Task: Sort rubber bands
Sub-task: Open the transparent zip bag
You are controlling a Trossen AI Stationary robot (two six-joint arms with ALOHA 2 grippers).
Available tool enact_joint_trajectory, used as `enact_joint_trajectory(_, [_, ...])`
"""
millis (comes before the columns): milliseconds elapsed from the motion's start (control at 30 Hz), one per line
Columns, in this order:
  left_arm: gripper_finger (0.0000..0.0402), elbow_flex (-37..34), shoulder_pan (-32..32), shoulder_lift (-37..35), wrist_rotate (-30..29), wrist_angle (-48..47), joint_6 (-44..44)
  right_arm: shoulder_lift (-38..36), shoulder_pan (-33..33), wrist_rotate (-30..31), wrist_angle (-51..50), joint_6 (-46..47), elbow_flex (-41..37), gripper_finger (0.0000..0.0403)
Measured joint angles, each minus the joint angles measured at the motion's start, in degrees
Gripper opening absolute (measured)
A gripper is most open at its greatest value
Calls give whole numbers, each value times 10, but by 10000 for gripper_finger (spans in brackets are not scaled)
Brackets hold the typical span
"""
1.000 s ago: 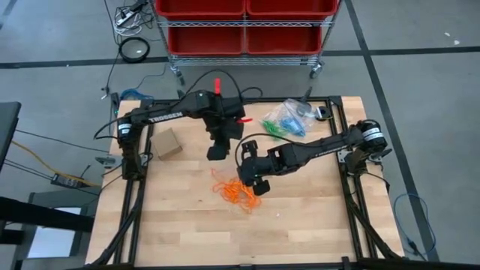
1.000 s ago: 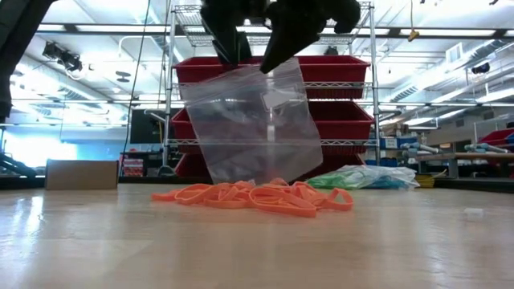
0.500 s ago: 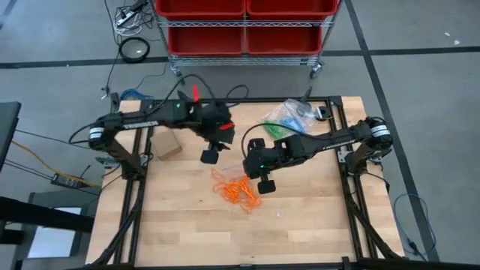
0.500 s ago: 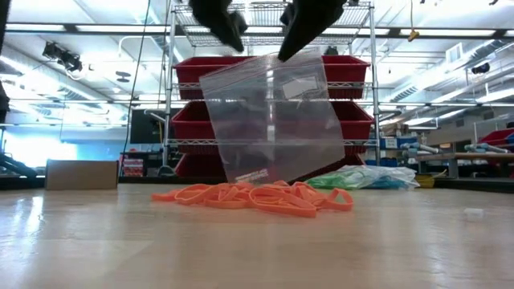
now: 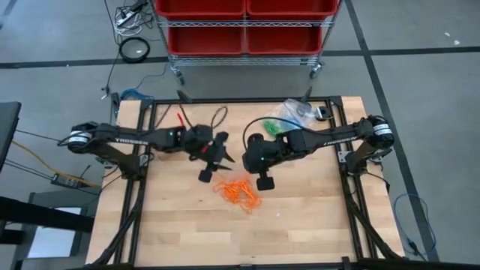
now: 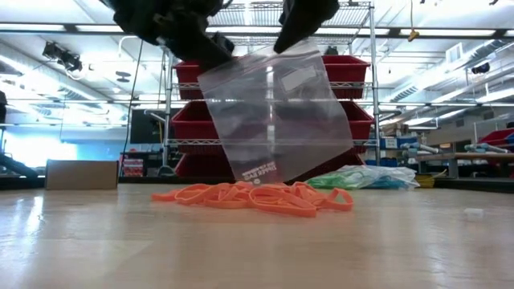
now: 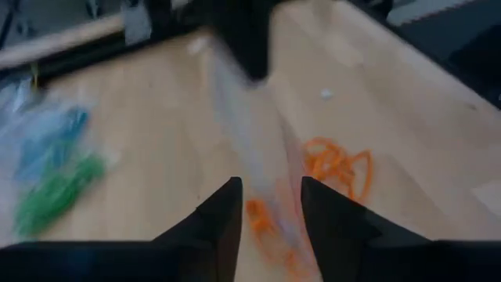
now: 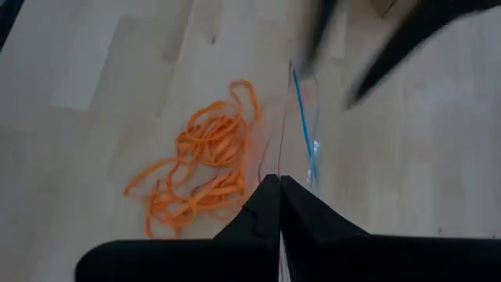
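A heap of orange rubber bands [image 5: 236, 191] [image 6: 257, 197] [image 8: 200, 164] lies on the wooden table at mid-table. A clear plastic bag [image 6: 273, 120] hangs over it, with my right gripper [image 5: 264, 180] [image 8: 278, 184] shut on its top. My left gripper [image 5: 214, 166] [image 7: 272, 192] stands open at the bag's other top corner [image 6: 202, 74], and the bag's film shows in the gap between its fingers. Green and blue bands in clear bags [image 5: 285, 120] [image 6: 361, 177] lie at the far right. My right gripper pinches the bag's top edge [image 8: 291, 160] between its two shut fingers, slanting down from the table's right. The bag hangs below, tilted, with its lower edge [image 6: 259, 178] just over the orange heap. Whether my left gripper touches the bag, I cannot tell.
A cardboard box [image 6: 80, 172] stands at the table's far left. A wire shelf with red bins [image 5: 244, 26] stands beyond the far edge. A small pale scrap [image 5: 279, 215] lies near the front right. Black frame rails [image 5: 135, 202] run along both sides.
My left gripper has come down toward the table's near and left side and tipped from pointing down to a slant, ending beside the bag's top corner. The bag, held by my right gripper, has swung a little rightward and tilted.
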Motion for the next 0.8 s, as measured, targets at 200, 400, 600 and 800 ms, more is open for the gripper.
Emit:
enact_joint_trajectory(200, [198, 0, -15, 4, -27, 31, -3, 0, -11, -2, 5, 6, 0, 0])
enact_joint_trajectory(400, [213, 4, -15, 2, 6, 25, -7, 0, -11, -2, 11, 6, 0, 0])
enact_joint_trajectory(600, [213, 4, -15, 4, 22, 31, -31, 0, -11, -2, 10, 6, 0, 0])
enact_joint_trajectory(800, [214, 4, -15, 11, 37, 20, -33, 0, -8, -2, 19, 6, 0, 0])
